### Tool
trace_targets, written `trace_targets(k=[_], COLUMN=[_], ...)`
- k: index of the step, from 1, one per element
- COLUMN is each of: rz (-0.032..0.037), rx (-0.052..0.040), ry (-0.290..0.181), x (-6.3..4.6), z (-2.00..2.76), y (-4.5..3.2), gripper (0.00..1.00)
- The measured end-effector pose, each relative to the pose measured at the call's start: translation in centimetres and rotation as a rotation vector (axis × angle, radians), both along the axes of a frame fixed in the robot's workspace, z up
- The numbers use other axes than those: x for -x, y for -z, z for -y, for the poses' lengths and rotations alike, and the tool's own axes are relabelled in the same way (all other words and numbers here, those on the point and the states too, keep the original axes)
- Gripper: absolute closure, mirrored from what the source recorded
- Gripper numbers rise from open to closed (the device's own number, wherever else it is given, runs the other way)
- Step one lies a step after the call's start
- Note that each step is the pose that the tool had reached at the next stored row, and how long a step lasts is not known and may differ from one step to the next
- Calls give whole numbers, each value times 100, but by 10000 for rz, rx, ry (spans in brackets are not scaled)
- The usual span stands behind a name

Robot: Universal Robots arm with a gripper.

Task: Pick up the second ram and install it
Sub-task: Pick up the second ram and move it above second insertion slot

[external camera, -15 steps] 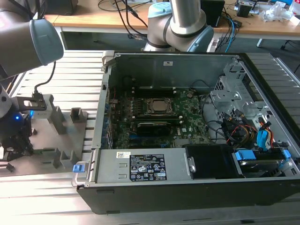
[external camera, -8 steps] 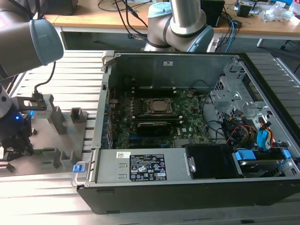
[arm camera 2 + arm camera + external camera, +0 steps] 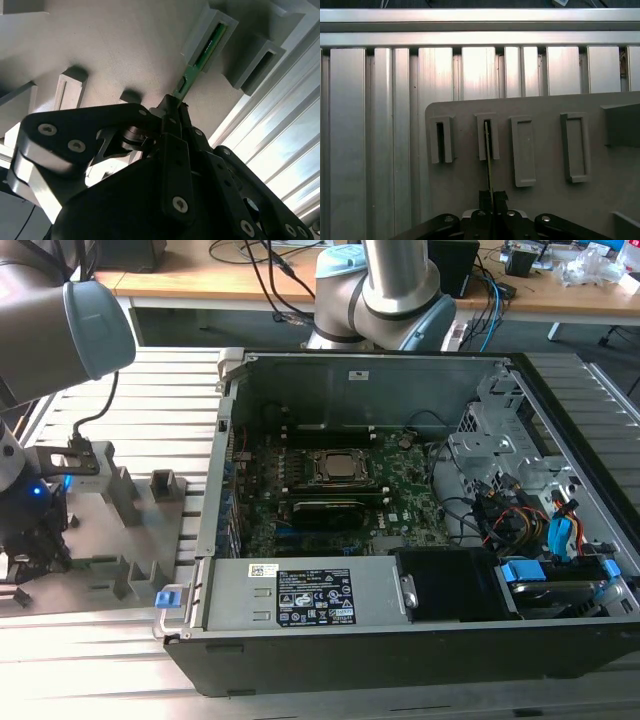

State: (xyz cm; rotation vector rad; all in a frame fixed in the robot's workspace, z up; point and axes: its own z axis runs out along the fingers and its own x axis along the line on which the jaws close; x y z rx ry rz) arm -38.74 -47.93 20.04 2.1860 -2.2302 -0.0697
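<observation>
1. At the exterior view's far left, the arm [image 3: 60,320] reaches down and the gripper [image 3: 35,540] hangs low over a grey fixture plate [image 3: 95,530] that lies on the slatted aluminium counter [image 3: 170,380].
2. In both wrist views the gripper [image 3: 172,107] [image 3: 491,196] is pressed together on the near end of the second ram [image 3: 207,47] [image 3: 488,150], pinching the thin green stick edge-on between its fingertips.
3. The second ram's far end sits inside the slot of a grey fixture block [image 3: 481,135] [image 3: 197,35], one of a row of slotted blocks standing on the plate [image 3: 460,190]. The stick spans the gap between that block and the gripper.
4. Further toward the exterior view's right, just beside the plate, an open computer case [image 3: 360,375] lies on the counter.
5. Inside the case the green motherboard [image 3: 410,490] lies flat, with the processor socket [image 3: 338,468] near its middle, well apart from the gripper.
6. A grey power supply box [image 3: 300,595] runs along the case's near edge.
7. At the exterior view's far right, a metal drive cage with blue and red cables [image 3: 560,535] fills the end of the case.
</observation>
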Motion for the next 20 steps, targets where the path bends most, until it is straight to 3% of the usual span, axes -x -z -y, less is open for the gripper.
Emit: trace_targets(k=[20], rz=[-2], rx=[1], ry=[0], x=[1], z=[1], y=[-185], gripper=[86])
